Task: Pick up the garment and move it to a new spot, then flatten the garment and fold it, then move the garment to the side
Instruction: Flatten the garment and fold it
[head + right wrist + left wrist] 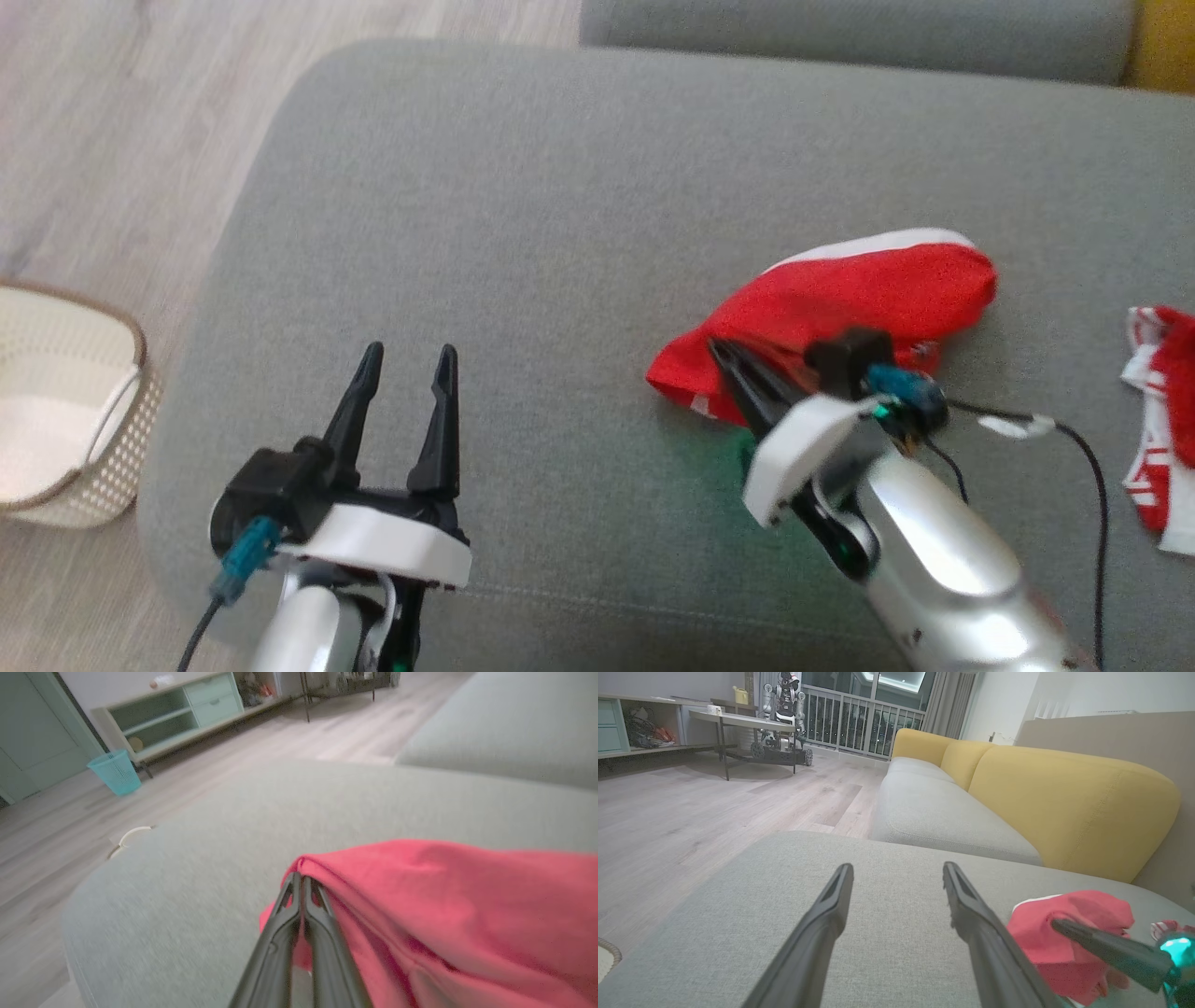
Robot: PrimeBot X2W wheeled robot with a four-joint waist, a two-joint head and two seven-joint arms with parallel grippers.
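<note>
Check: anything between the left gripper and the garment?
Nothing visible: bare cushion lies between the open left gripper and the garment. The right gripper is shut on the garment's near-left edge.

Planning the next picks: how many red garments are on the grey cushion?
2. One red garment lies mid-cushion, pinched by the right gripper, jaws shut; a red-and-white garment sits at the head view's right edge, partly cut off. More may lie beyond.
</note>
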